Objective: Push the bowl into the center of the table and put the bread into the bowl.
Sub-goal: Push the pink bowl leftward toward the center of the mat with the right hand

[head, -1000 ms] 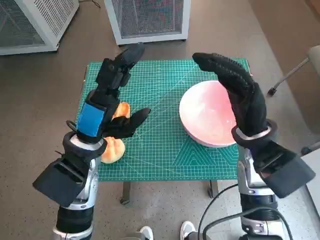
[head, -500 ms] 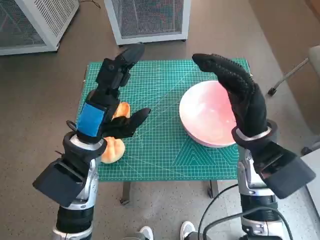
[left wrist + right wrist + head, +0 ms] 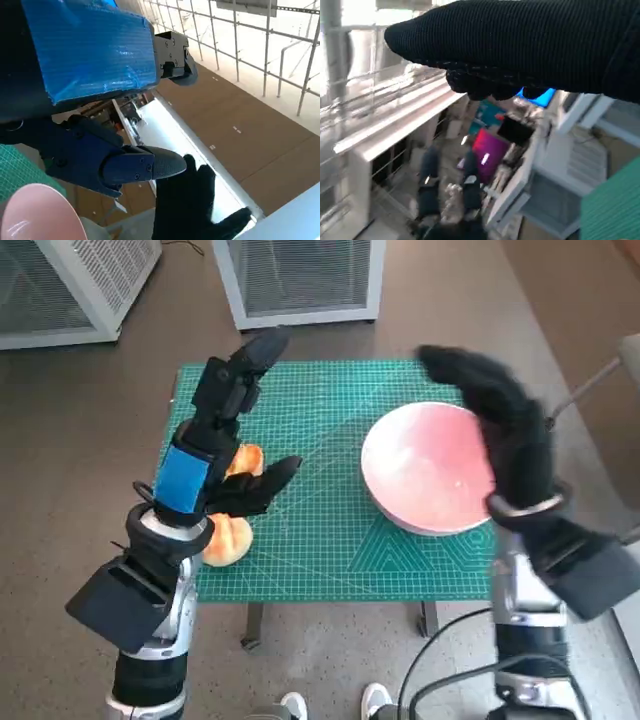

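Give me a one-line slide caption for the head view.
Both hands raised and empty: left hand above the bread, gloved right hand over the pink bowl at the mat's right side.

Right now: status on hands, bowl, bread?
Both hands open, left above the bread, right over the bowl's far side. Bowl right of center, empty. Bread on the mat, left edge.

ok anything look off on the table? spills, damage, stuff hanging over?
No spills or damage visible. The bowl sits upright and empty toward the mat's right side, not yet centered. The bread lies at the mat's left edge, partly hidden under the left hand. The right hand is above the bowl, blurred.
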Controlling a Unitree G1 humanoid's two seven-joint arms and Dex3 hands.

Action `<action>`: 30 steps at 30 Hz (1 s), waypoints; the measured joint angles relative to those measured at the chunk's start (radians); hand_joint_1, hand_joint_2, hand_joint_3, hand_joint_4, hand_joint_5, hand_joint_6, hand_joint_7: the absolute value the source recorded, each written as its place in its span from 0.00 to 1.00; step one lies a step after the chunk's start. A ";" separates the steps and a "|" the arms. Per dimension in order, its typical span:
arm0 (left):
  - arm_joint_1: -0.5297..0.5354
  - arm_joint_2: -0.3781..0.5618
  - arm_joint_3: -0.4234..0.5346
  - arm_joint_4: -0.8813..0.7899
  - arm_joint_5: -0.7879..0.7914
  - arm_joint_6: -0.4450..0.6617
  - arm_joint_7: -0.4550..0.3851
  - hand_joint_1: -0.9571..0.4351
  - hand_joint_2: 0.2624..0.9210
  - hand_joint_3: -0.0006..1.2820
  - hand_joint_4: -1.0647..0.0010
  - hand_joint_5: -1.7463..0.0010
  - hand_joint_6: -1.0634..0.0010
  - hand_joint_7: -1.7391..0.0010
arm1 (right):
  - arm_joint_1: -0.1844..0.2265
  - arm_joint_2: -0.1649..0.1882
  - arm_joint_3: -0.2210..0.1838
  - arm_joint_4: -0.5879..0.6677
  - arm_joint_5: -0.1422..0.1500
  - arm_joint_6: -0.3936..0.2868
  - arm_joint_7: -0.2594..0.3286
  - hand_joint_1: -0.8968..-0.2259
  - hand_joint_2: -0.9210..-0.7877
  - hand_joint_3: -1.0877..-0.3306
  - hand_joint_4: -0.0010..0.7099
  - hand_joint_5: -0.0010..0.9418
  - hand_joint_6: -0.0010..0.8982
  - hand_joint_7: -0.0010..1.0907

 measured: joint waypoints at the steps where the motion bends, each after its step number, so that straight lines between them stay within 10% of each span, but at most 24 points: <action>1: 0.000 0.000 0.000 0.000 0.000 0.000 0.000 0.31 1.00 0.33 0.99 0.78 1.00 0.69 | -0.004 -0.004 -0.010 0.019 0.003 -0.008 0.000 0.53 0.00 0.70 0.42 0.01 0.00 0.57; 14: 0.000 -0.001 0.004 0.011 -0.002 -0.005 0.000 0.31 1.00 0.33 0.99 0.78 1.00 0.69 | -0.122 -0.069 -0.143 0.424 0.014 -0.131 -0.050 0.54 0.00 0.68 0.41 0.01 0.02 0.51; 30: 0.000 -0.012 0.002 0.022 -0.001 -0.010 0.003 0.31 1.00 0.33 0.99 0.78 1.00 0.68 | -0.201 -0.117 -0.180 0.777 -0.056 -0.100 -0.169 0.64 0.00 0.57 0.40 0.00 0.01 0.49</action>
